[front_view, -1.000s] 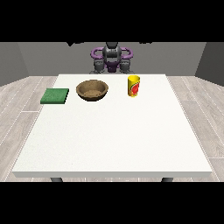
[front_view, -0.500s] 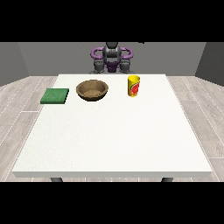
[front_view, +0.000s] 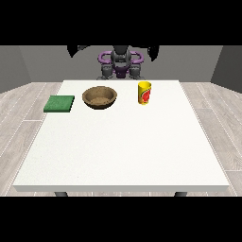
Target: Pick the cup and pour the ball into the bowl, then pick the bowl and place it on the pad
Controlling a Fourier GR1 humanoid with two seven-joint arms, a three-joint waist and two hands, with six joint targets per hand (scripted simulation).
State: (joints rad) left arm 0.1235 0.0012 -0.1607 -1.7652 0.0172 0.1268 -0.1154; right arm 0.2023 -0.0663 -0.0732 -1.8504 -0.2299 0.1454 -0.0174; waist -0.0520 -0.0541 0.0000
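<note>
While nothing is gripped yet, front view shows robot [front_view: 121, 64] at table's far edge. Dark shapes at view's top left and right may be raised hands; can't tell, so finger state unknown.

Yellow cup [front_view: 144, 93] w/ red mark stands upright, far right of centre. Ball not visible, presumably inside. Brown bowl [front_view: 99, 98] sits just left of cup, apart from it, prob. so the pour is short. Green pad [front_view: 59, 103] lies flat further left, near table [front_view: 121, 151] left edge. All three in a far row within reach; near half open for moving.
</note>
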